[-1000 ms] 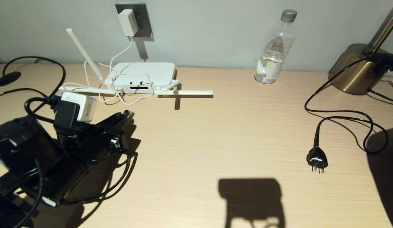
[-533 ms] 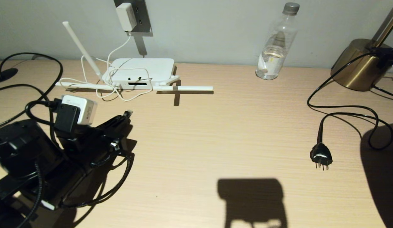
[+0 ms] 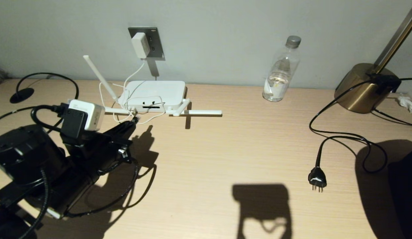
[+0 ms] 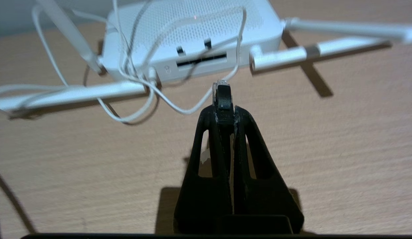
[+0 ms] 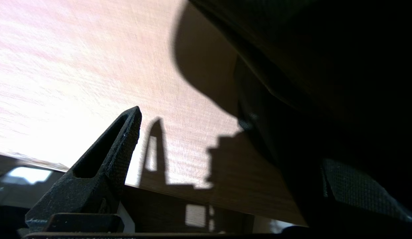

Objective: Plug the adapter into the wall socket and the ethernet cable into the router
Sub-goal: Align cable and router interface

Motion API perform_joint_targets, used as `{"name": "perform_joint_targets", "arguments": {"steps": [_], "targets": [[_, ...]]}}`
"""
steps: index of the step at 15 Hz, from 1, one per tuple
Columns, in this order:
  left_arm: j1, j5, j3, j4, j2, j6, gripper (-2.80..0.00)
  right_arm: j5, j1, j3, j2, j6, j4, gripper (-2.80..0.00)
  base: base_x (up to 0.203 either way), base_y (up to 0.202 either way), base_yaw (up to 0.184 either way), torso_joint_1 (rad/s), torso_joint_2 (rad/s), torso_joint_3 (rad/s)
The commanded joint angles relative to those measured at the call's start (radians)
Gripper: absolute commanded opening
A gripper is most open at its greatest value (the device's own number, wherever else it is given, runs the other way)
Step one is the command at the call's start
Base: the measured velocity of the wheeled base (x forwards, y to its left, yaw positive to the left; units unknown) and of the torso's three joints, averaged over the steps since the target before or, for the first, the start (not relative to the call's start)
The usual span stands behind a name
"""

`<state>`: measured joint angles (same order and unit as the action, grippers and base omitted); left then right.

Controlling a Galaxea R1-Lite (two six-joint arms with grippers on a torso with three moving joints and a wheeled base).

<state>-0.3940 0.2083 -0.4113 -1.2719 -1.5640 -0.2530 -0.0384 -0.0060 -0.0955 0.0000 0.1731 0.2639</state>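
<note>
Adapter [image 3: 140, 45] is sitting plugged into wall socket [image 3: 155, 42]; left hand [image 4: 224, 113] is clenching ethernet cable [image 4: 222, 96], nearing router [image 3: 155, 93] at twelve o'clock; right hand [image 5: 126, 132] is hanging released.

Head high; left wrist near router [image 4: 192, 43]

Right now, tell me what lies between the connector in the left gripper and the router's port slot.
In the left wrist view, a loop of thin white cord hangs between the ethernet cable tip, in the left gripper, and the router.
</note>
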Motion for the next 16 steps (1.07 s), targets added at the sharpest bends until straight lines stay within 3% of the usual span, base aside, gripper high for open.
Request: {"name": "perform_joint_targets", "arguments": {"steps": [1,14,16], "targets": [[0.0,0.002,0.003,-0.006,-0.005,-0.002,-2.8,-0.003,0.0,-0.001,0.002,0.002,-0.018,0.0,0.0,0.0,0.0,0.118,-0.31,-0.183],[0.0,0.003,-0.004,-0.006,-0.006,-0.008,-2.8,-0.005,0.0,-0.001,0.002,0.005,-0.018,0.0,0.0,0.0,0.0,0.012,-0.03,-0.018],[0.0,0.003,-0.017,-0.006,-0.005,-0.031,-2.8,-0.005,0.0,-0.001,0.002,0.005,-0.018,0.0,0.0,0.0,0.0,0.0,0.0,0.0]]}}
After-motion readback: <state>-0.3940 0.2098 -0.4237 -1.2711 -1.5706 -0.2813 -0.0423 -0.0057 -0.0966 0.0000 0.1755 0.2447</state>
